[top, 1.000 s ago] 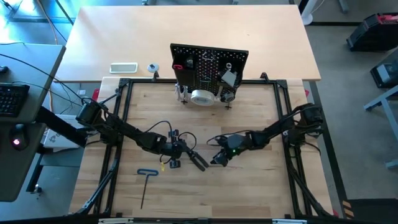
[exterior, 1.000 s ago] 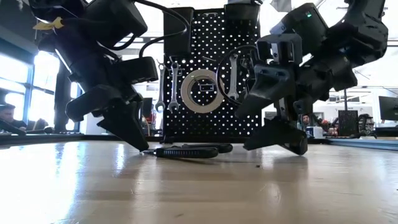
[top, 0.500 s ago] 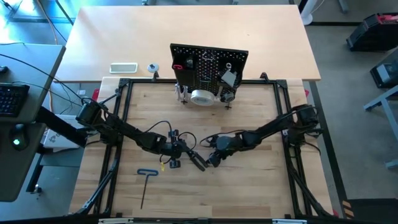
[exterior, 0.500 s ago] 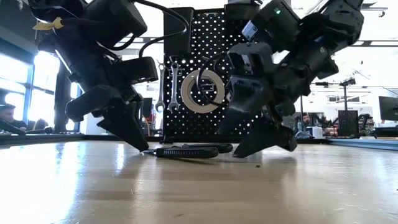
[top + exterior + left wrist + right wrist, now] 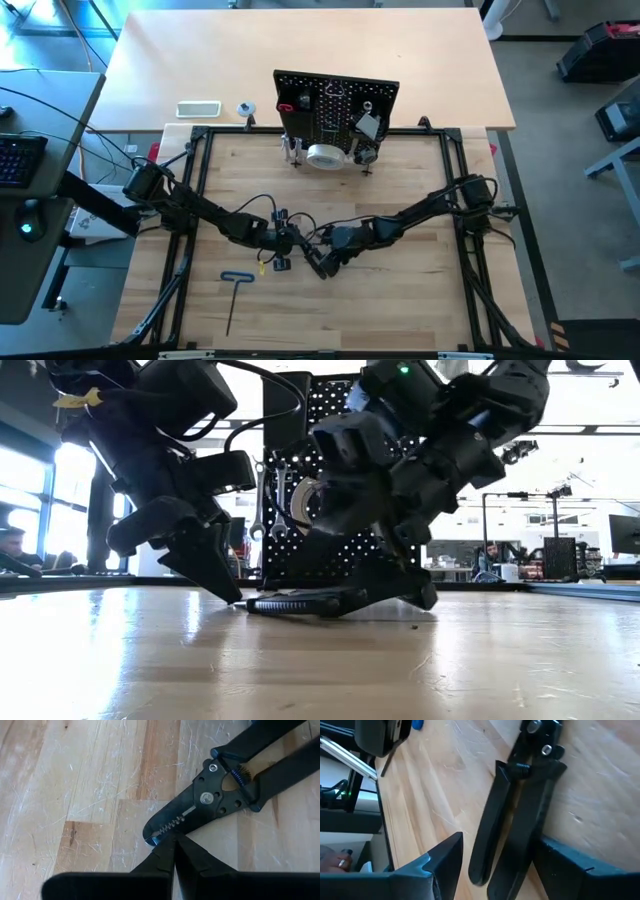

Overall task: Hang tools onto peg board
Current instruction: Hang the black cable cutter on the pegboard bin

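I see the pliers [image 5: 318,259] flat at table centre, peg board [image 5: 336,106] at 12 o'clock. My right gripper [image 5: 495,865] stands wide around the handles; my left gripper [image 5: 175,851], closed, touches their nose

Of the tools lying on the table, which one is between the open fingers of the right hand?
The black wire stripper: its handles lie between the right hand fingers. The blue T-handle hex key lies apart, nearer the table's front edge.
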